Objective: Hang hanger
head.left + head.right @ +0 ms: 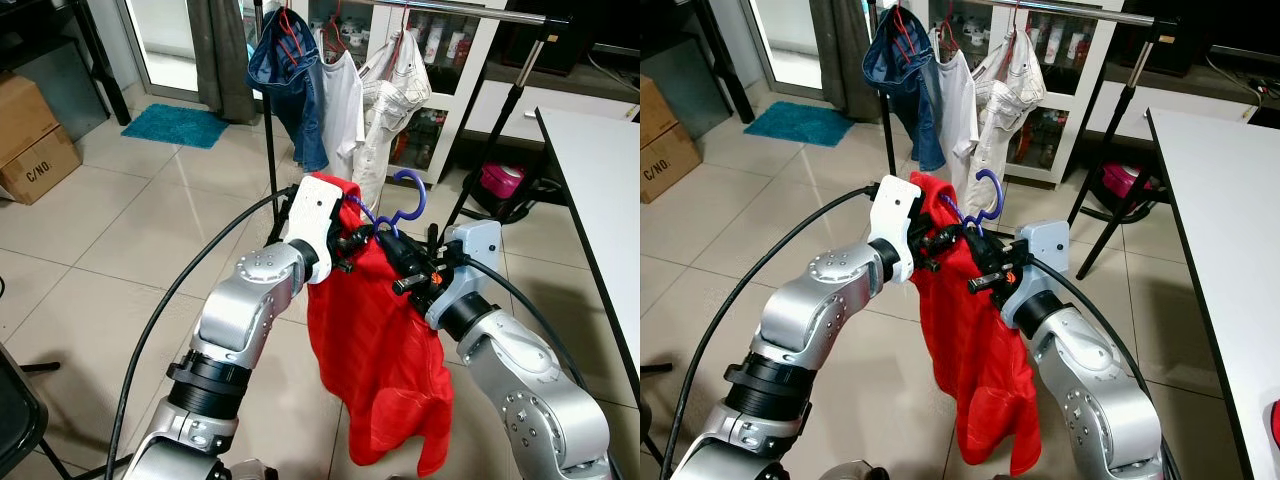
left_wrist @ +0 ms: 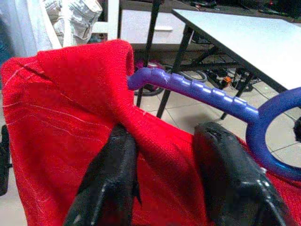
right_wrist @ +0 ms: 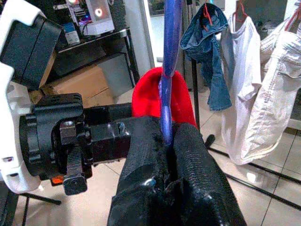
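Right gripper clamped on purple hanger neck; left gripper open at red sweater shoulder beside hook. Garment soft, light, droopy (may slide off); hanger stiff, so hold neck. Clothes rail beyond, above hook.

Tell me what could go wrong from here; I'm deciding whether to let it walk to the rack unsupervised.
1. The right gripper pinches only the thin hanger stem, so the hanger could twist or slip under the shirt's weight.
2. The left gripper is open at the loose shirt fabric, which may slide off the hanger.
3. The rail is high and already holds clothes; the hook could snag them or miss.
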